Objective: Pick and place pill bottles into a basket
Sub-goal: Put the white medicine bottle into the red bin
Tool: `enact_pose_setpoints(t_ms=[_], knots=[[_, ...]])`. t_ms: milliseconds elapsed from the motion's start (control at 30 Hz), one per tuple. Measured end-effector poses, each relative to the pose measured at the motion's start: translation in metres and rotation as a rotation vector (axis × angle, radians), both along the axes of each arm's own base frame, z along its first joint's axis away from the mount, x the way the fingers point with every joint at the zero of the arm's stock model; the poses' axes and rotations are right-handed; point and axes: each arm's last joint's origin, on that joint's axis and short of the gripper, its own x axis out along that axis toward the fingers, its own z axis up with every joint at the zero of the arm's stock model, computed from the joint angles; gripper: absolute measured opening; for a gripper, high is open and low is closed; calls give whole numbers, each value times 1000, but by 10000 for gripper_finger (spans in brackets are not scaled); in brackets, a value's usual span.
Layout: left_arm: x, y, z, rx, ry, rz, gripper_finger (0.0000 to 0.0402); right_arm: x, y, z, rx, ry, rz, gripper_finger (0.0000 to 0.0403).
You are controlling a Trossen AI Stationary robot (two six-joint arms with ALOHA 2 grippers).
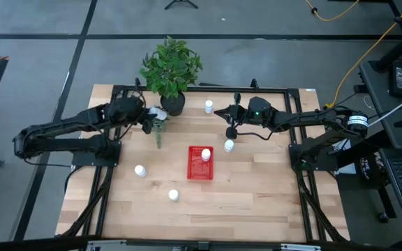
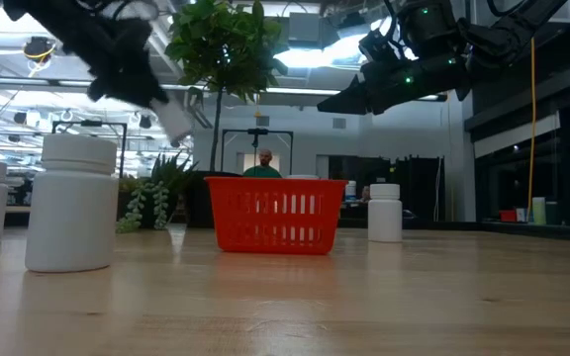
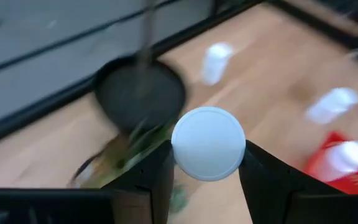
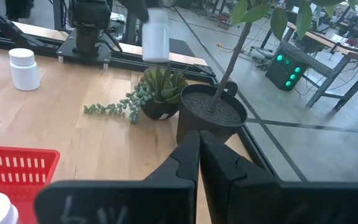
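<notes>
My left gripper (image 1: 152, 117) is shut on a white pill bottle (image 1: 158, 113), held in the air above a small trailing succulent (image 1: 159, 130) near the far left. The red basket (image 1: 201, 162) stands mid-table with one bottle (image 1: 206, 155) inside. Loose bottles stand on their bases at the far side (image 1: 209, 106), right of the basket (image 1: 229, 145), and near left (image 1: 140, 170) (image 1: 174, 195). My right gripper (image 1: 230, 124) hangs shut and empty above the table, right of the potted plant. My left gripper pinches the bottle's round wall (image 3: 180, 163) between its two fingers (image 3: 157, 171), one on each side; the bottle's flat round end (image 3: 208, 143) faces the wrist camera. The fingers come slanting down from the table's left. The bottle (image 4: 155, 34) is lifted clear, tilted.
A tall green plant in a dark pot (image 1: 173, 103) stands at the far edge, close behind my left gripper. The succulent's strands (image 4: 114, 107) trail over the wood. Bare tabletop lies near the front edge and right of the basket. A person shows in the room beyond (image 2: 264, 163).
</notes>
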Motion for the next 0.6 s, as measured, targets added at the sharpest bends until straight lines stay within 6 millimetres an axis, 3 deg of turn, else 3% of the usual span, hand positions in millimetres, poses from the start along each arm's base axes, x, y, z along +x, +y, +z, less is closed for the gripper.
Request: enact_pose_setpoints(t_ms=[300,600], knots=[[22,-23,13,121,-124,-214,157,0,0,-1,4,12,1,17],[65,-39,-4,142,-94,-388,150,-3,1,1,5,26,-1,15]])
